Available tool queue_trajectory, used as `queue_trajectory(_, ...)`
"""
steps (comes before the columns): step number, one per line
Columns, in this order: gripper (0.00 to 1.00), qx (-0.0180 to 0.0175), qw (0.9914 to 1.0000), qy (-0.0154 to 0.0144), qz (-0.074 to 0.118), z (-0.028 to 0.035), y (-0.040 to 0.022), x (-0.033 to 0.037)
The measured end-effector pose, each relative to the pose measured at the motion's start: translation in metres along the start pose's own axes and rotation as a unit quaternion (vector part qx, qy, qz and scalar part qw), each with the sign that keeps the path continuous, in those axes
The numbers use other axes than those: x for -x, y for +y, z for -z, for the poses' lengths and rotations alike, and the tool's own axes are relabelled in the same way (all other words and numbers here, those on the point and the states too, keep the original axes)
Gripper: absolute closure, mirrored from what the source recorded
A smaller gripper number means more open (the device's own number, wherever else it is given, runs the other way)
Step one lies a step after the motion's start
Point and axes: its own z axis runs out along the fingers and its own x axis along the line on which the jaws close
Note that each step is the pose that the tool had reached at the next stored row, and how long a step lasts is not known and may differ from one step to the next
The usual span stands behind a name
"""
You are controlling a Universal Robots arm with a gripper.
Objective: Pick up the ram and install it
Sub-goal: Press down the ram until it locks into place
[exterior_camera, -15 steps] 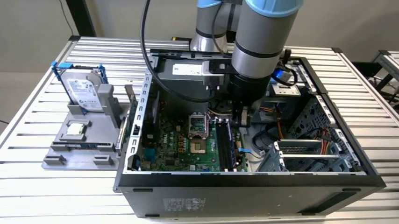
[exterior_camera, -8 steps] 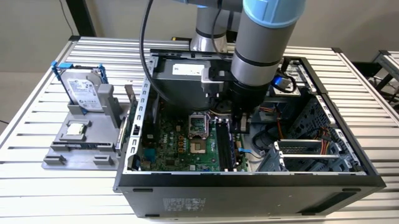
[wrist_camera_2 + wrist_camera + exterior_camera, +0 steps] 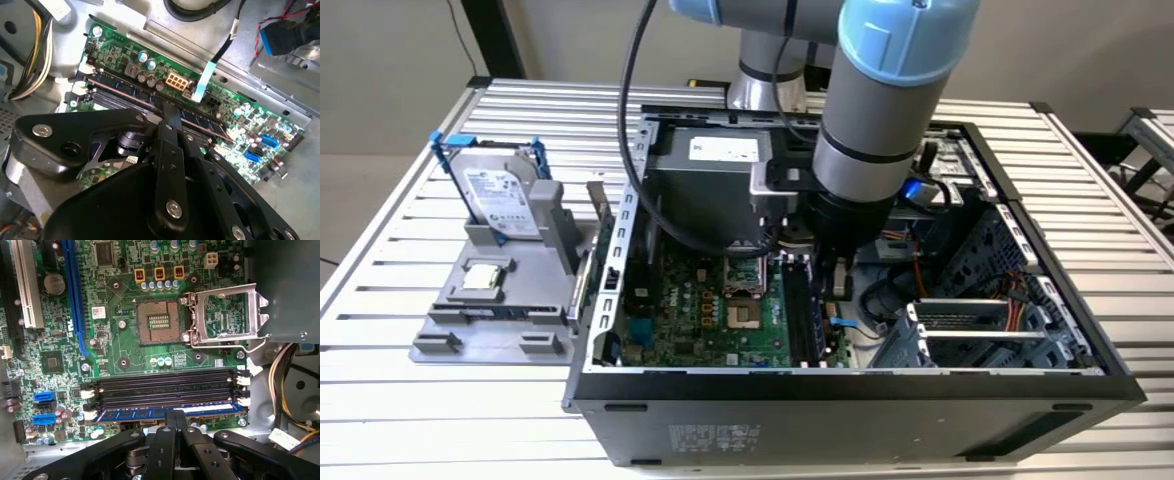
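The ram (image 3: 131, 415) is a long blue stick lying in the memory slot at the motherboard's edge, with three empty black slots (image 3: 165, 387) beside it. In the first wrist view my gripper (image 3: 175, 416) is shut, its two fingertips pressed together and resting on the ram's top edge near the middle. From the second wrist view, the fingers (image 3: 169, 120) come down onto the ram (image 3: 120, 89) in its slot. In the exterior view the gripper (image 3: 834, 287) reaches down inside the open computer case, over the ram (image 3: 823, 328).
The open processor socket (image 3: 157, 322) and its raised metal latch (image 3: 227, 315) lie beside the slots. Cable bundles (image 3: 292, 390) hang near the slot ends. Outside the case (image 3: 854, 400), a grey fixture (image 3: 487, 310) holds a hard drive (image 3: 496, 190) and a processor chip (image 3: 483, 278).
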Motion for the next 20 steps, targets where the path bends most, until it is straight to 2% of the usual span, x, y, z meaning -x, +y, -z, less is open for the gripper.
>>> queue_trajectory(6,1.0,0.0001,1.0,0.0007,0.0,-0.0103,0.0003,-0.0004)
queue_trajectory(7,1.0,0.0001,1.0,0.0009,0.0,-0.0116,0.0004,-0.0004)
queue_trajectory(8,1.0,0.0002,1.0,0.001,0.0,-0.0102,0.0004,-0.0002)
queue_trajectory(9,1.0,-0.0001,1.0,-0.0006,0.0,-0.0072,0.0003,0.0001)
queue_trajectory(10,1.0,-0.0001,1.0,-0.0009,0.0,-0.0027,0.0001,0.0003)
queue_trajectory(20,1.0,0.0,1.0,0.0,0.0,0.0429,-0.0013,0.0007)
